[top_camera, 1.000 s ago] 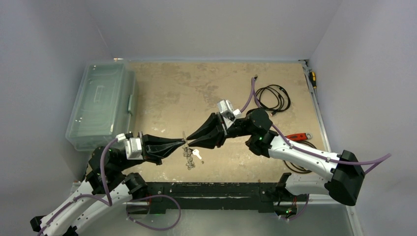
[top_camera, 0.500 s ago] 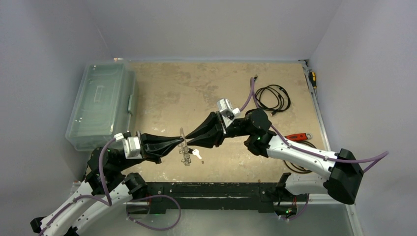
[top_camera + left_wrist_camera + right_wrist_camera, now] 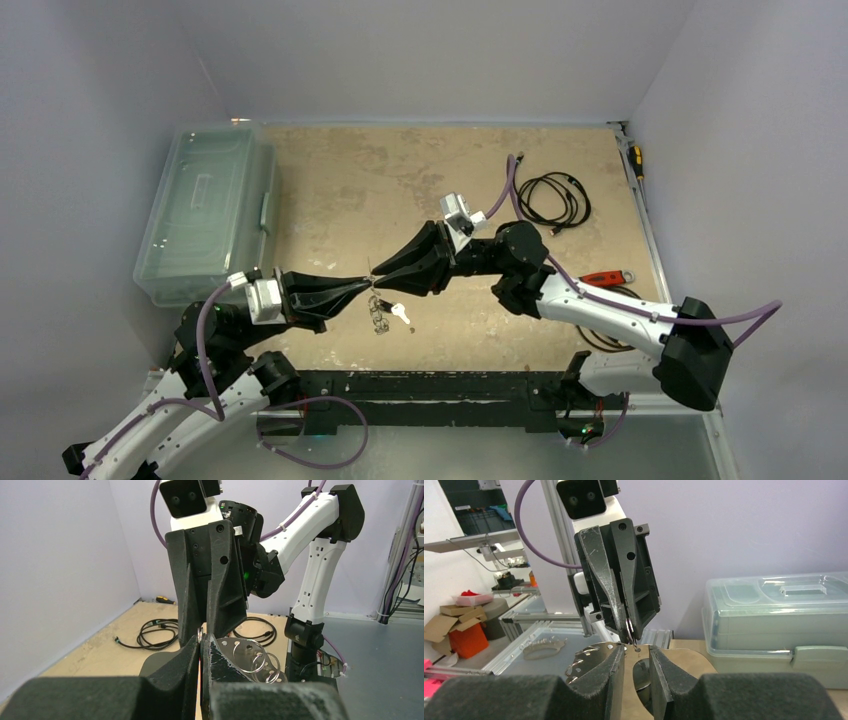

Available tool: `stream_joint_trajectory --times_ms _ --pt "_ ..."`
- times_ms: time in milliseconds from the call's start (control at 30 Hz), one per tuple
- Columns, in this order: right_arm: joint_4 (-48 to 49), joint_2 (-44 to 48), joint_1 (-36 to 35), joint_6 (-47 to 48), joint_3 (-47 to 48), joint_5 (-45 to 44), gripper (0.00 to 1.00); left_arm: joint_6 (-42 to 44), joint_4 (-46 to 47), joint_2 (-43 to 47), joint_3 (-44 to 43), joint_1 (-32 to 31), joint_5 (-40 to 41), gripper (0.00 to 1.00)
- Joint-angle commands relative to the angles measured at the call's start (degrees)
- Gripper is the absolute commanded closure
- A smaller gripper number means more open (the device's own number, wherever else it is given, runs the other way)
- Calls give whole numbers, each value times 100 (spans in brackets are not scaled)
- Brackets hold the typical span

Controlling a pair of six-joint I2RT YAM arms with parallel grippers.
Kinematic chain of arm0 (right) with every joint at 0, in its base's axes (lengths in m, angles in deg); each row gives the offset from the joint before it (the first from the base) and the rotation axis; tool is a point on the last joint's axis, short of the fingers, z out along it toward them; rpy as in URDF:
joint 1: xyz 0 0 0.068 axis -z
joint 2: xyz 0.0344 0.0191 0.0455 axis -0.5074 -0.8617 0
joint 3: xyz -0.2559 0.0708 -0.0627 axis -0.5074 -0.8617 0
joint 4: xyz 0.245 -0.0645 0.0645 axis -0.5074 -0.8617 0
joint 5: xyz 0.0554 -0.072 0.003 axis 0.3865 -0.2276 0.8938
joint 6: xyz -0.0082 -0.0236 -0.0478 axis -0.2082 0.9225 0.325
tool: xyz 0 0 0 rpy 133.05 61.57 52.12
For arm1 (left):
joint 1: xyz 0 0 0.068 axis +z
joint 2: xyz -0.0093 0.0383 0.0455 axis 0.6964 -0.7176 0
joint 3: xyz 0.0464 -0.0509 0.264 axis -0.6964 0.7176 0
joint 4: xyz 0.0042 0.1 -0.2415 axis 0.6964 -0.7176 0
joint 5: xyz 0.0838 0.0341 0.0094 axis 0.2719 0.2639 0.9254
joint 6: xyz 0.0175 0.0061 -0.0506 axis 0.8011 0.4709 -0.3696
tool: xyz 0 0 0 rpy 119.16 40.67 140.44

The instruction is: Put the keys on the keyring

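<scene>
1. Left gripper (image 3: 362,285): at mid-table, pointing right. Its jaws are pressed fully together on a small wire loop of the keyring (image 3: 239,649).
2. Right gripper (image 3: 382,279): pointing left, tip to tip with the left gripper. Its jaws stand a little apart with a flat silvery part of the keyring across the front of their tips. The pads do not press on it.
3. Keyring: held up at the two meeting tips, above the table (image 3: 400,170). It is a perforated silvery plate carrying several wire rings, which hang on the near side of the tips.
4. Silver key (image 3: 400,315): just right of the hanging rings, near side of the tips.
5. Clear lidded box (image 3: 205,215): far left of the table.
6. Black cable coil (image 3: 555,200): far right.
7. Red-handled wrench (image 3: 607,278): at the right, beside the right arm.
</scene>
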Motion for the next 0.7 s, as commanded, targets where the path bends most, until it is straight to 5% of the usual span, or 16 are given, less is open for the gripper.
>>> stream_joint_trajectory --times_ms 0,467,667 --pt "464 -105 -44 -195 337 -207 73 -55 190 45 39 17 -42 100" --pt "1196 -471 -138 -723 452 265 82 -16 141 31 33 23 5 100" --pt "780 -616 -436 -483 722 373 79 17 90 -44 8 35 48 100"
